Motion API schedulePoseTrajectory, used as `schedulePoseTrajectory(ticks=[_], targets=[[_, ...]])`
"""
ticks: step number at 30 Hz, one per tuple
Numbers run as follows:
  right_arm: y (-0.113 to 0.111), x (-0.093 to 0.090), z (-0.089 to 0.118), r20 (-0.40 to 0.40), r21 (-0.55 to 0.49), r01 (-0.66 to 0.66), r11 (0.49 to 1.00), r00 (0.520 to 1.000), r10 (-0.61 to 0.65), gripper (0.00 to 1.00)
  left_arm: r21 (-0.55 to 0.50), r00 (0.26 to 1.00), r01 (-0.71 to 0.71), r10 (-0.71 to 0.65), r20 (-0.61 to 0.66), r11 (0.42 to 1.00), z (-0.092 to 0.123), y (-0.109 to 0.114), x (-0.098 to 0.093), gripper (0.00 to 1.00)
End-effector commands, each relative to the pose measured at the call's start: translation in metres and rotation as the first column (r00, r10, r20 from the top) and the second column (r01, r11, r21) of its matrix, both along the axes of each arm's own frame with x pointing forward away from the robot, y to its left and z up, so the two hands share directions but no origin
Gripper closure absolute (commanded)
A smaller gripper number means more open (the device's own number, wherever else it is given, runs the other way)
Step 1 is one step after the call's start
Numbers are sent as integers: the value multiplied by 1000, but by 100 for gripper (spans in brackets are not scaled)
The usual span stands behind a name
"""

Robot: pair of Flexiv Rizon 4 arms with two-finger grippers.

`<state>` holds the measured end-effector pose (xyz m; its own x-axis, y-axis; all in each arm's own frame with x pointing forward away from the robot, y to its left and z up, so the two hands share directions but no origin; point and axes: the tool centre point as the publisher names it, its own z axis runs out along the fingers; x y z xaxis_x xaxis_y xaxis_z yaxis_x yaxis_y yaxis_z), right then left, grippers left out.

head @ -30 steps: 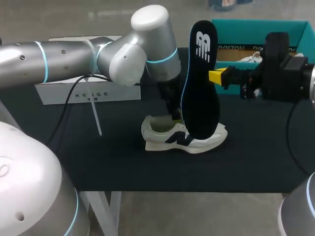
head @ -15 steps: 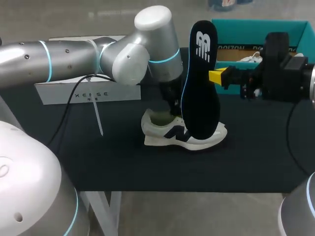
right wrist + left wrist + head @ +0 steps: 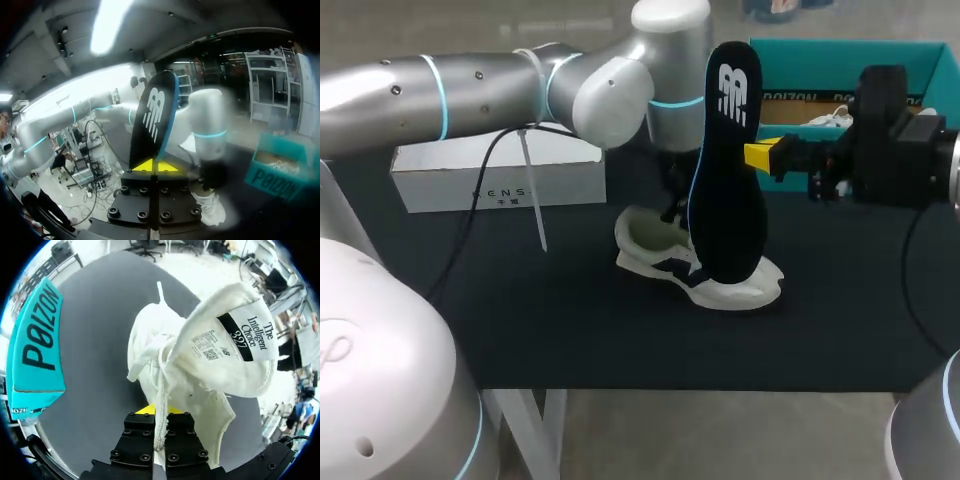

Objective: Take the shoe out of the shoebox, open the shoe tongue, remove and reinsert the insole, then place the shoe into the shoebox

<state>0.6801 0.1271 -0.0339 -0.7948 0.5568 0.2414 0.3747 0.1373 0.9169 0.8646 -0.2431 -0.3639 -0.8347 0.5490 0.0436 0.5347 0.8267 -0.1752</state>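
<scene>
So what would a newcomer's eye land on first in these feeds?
The black insole stands upright over the middle of the table, with the right tool shut on its edge. Just under it lies the white shoe, its tongue folded open and the left tool shut on it at the opening. The teal shoebox stands at the back right.

One white shoe (image 3: 720,280) stands mid-worktop. There is one black insole (image 3: 725,180), one teal shoebox (image 3: 840,55) at the far right corner and one white box (image 3: 500,175) by the far left edge. Two arms reach in: the left arm (image 3: 470,90) and the right arm (image 3: 905,150).
</scene>
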Motion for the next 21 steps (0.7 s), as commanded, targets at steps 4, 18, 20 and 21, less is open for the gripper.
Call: schedulePoseTrajectory(ticks=[4,18,20,21], targets=[[0,-2,-2,1,1,3,1000,1000,-3,100,-70,887,462,-462,23,884,37,17,19,100],[0,-2,-2,1,1,3,1000,1000,-3,100,-369,831,546,-540,130,752,62,37,39,100],[0,-2,-2,1,1,3,1000,1000,-3,100,-329,809,580,-576,119,746,62,33,42,100],[0,-2,-2,1,1,3,1000,1000,-3,100,-311,805,585,-583,108,749,62,33,42,100]])
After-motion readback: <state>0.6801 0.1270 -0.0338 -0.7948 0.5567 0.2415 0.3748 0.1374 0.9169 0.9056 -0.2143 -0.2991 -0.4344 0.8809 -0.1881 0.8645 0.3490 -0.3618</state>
